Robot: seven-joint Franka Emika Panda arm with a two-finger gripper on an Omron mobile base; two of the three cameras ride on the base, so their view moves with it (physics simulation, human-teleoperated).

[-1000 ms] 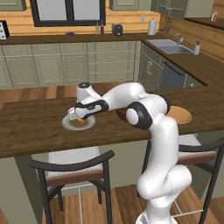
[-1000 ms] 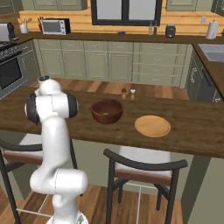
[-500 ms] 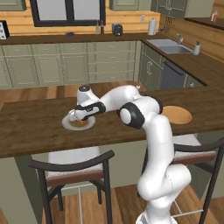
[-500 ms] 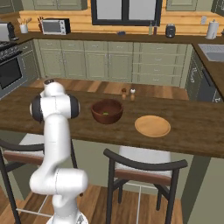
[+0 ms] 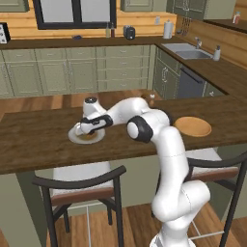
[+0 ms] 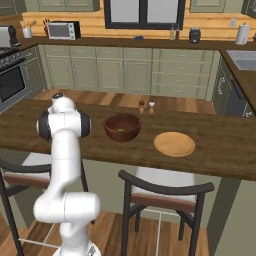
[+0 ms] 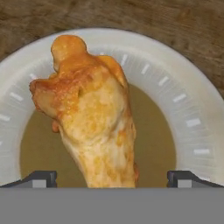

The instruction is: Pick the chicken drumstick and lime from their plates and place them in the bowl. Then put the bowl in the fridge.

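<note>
Gripper: the gripper (image 7: pixel 112 179) hangs low over the grey plate (image 7: pixel 183 87), fingers spread wide, one tip on each side of the chicken drumstick (image 7: pixel 94 118), not touching it.
Drumstick: lies on the plate's brownish centre, knobby end away from the gripper, narrow end between the fingertips.
Plate edge: pale rim all round the meat, bare wooden counter (image 7: pixel 131 15) beyond it.
Left base view: arm reaches left across the counter (image 5: pixel 38 140) to the grey plate (image 5: pixel 77 140), which sits about midway between the counter's front and back edges; the tan plate (image 5: pixel 193 126) lies well apart to the right.
Right base view: the bowl (image 6: pixel 122 126) stands mid-counter with the lime (image 6: pixel 120 130) as a small green spot inside; the tan plate (image 6: pixel 174 143) is just beside it.
Open room: bare counter between bowl and arm; two chairs (image 6: pixel 165 192) below the front edge.
</note>
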